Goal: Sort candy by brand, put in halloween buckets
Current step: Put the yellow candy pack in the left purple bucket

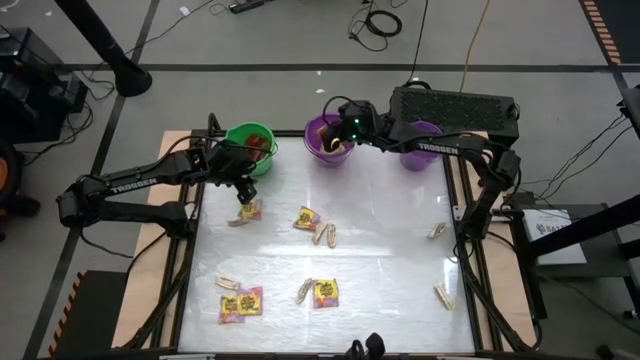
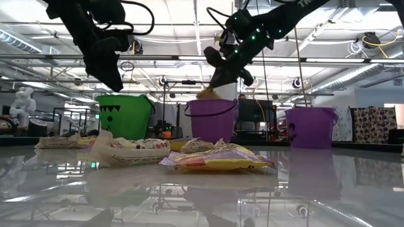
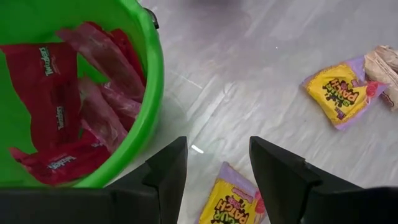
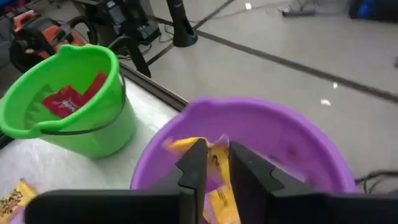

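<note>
1. The left gripper (image 1: 243, 190) hangs at about ten o'clock on the desk (image 1: 380, 250), just beside the green bucket (image 1: 251, 146) and above a yellow packet (image 1: 248, 210); its fingers (image 3: 166, 171) stand apart with nothing between them
2. The green bucket sits at the far edge, around eleven o'clock, and holds red packets (image 3: 56, 106)
3. Loose candy lies across the desk: a yellow packet and two tan pieces (image 1: 324, 234) near the centre, more yellow packets (image 1: 241, 303) at about seven o'clock, another yellow one (image 1: 326, 292) at six o'clock beside a tan piece, and tan pieces (image 1: 442, 295) at four and three o'clock
4. The deep purple bucket (image 1: 324, 140) stands at twelve o'clock, right of the green one
5. The right gripper (image 1: 342, 143) is over the mouth of this purple bucket; its fingers (image 4: 194, 167) are close together with a yellow packet (image 4: 214, 163) between them, though I cannot tell whether they clamp it or have let go
6. The paler lavender bucket (image 1: 421, 155) stands at one o'clock, partly under the right arm
</note>
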`<state>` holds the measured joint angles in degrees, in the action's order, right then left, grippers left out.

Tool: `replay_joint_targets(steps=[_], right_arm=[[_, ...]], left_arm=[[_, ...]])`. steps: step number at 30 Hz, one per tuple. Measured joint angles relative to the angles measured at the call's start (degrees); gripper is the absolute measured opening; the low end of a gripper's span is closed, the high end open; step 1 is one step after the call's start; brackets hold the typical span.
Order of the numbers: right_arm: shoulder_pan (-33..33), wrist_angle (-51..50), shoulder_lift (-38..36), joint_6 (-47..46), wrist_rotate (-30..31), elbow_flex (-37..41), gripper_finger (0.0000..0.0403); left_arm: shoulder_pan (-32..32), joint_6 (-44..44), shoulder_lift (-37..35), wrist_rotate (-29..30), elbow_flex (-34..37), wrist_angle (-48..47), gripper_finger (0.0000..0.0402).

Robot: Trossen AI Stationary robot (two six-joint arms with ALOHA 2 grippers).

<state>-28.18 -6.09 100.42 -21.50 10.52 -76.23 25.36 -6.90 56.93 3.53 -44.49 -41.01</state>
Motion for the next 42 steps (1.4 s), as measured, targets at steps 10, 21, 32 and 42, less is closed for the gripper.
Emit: replay_joint_targets(steps=[10, 21, 32, 42], right_arm=[[0.34, 1.55, -0.35, 2.42, -0.28, 0.0, 0.0123], [5.77, 6.76, -0.37, 2.24, -3.76, 0.0, 0.0141], [14.68, 21.03, -0.05, 6.81, -16.72, 0.0, 0.0141], [25.44, 40.29, 11.37, 11.42, -16.94, 0.0, 0.0141]], left_arm=[[0.0, 0.35, 0.02, 0.85, 0.0, 0.04, 0.018], [0.0, 1.23, 0.07, 1.7, 0.0, 0.03, 0.018], [0.0, -17.33, 0.07, -2.74, -0.07, -5.26, 0.018], [-1.87, -15.4, 0.07, -4.04, -0.07, -8.97, 0.018]])
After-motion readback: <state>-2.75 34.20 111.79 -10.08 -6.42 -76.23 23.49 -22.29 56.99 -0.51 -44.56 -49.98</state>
